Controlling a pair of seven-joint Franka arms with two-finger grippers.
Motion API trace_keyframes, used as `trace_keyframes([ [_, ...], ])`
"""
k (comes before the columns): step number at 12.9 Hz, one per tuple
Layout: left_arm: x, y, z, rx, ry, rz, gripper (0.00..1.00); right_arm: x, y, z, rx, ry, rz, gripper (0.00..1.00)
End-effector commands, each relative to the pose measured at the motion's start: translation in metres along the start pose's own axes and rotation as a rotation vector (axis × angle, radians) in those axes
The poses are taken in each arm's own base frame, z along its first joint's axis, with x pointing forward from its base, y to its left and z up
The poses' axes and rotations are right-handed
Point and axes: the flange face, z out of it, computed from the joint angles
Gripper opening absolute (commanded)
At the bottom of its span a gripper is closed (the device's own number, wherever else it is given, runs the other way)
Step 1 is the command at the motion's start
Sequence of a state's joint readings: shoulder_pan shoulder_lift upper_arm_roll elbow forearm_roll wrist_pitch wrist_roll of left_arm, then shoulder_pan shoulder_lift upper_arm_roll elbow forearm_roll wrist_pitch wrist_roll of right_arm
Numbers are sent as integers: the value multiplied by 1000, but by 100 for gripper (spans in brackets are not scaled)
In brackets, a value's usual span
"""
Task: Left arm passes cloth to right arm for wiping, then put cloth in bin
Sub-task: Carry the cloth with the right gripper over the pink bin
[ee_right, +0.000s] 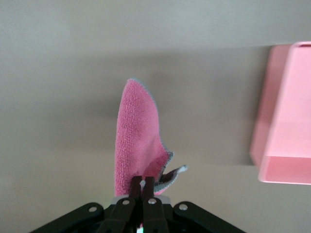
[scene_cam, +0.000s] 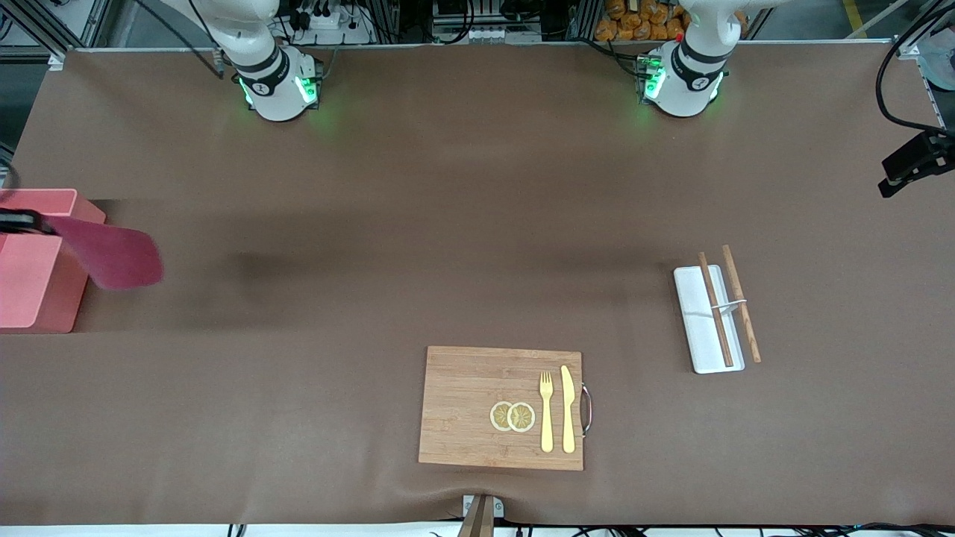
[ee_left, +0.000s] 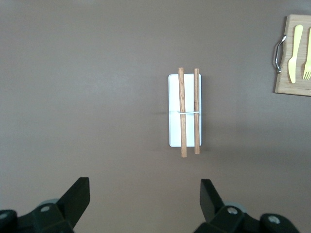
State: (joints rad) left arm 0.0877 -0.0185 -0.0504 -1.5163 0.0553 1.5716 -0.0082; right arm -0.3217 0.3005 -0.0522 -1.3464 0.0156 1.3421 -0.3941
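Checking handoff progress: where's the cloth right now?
The cloth hangs from the right gripper, shut on it, in the air beside the bin at the right arm's end of the table, not yet in it.

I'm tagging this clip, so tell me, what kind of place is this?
Likely a robotics lab staged as a kitchen table: two bench-mounted arms, a brown mat, a wooden board with fork and knife, and cables along the back. The right gripper holds the cloth beside the bin.

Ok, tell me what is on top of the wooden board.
On the wooden board lie two lemon slices, a yellow fork and a yellow knife, side by side. Whatever lies under them is covered.
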Motion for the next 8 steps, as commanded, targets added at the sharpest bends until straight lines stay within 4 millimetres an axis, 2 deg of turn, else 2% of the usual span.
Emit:
trace_keyframes([
  [1, 0, 1, -6, 4, -4, 3, 100, -39, 76, 1, -7, -9, -43, 0],
  [2, -1, 2, -7, 2, -6, 4, 100, -56, 113, 5, -12, -1, -41, 0],
  [4, -6, 4, -7, 1, -24, 12, 100, -71, 167, 8, -123, 17, -89, 0],
  [6, -7, 13, -5, 1, -37, 35, 100, -65, 203, 11, -259, 63, -166, 0],
  [8, -4, 15, -3, 0, -31, 38, 100, -57, 226, 16, -358, 78, -226, 0],
])
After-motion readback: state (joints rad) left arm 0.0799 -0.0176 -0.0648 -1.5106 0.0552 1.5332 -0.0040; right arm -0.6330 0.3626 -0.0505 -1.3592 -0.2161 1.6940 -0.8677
